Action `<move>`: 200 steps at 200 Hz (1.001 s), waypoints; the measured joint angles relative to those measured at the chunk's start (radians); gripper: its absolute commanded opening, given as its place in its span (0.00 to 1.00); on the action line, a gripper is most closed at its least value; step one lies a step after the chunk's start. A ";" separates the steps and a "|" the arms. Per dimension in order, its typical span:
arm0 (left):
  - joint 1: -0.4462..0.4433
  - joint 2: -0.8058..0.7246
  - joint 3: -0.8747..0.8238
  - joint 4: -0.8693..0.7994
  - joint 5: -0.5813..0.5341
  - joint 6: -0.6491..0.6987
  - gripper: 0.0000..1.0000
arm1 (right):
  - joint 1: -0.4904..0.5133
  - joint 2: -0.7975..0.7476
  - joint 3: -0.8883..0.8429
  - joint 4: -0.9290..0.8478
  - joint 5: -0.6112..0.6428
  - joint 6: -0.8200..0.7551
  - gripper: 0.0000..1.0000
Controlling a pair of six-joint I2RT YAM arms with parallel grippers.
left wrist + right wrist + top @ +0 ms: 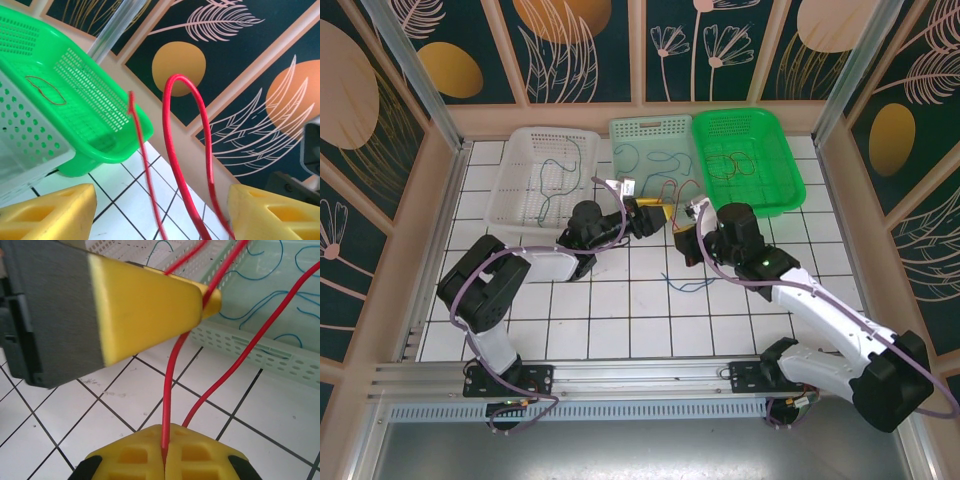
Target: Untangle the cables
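A red cable (170, 390) is clamped between the closed yellow fingertips of my right gripper (165, 456), high over the white tiles. It rises from there in two strands past a yellow finger (145, 305) of the left gripper. In the left wrist view the same red cable (172, 130) arches as a loop between the left gripper's (160, 215) widely parted fingers, untouched by either pad. From above, the left gripper (655, 213) and right gripper (687, 236) face each other at mid-table, with the red cable (672, 188) between them. A thin blue-green cable (686, 285) lies loose on the tiles.
Three baskets stand along the back: a white basket (525, 190) holding a green-blue cable, a pale green basket (650, 125) with blue cables (260, 305), and a bright green basket (790, 185) with red cables (45, 90). Walls close in the table on three sides.
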 measured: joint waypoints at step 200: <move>0.047 -0.304 0.000 -0.528 -0.269 0.569 0.00 | -0.047 0.099 0.078 -0.246 0.241 -0.060 0.00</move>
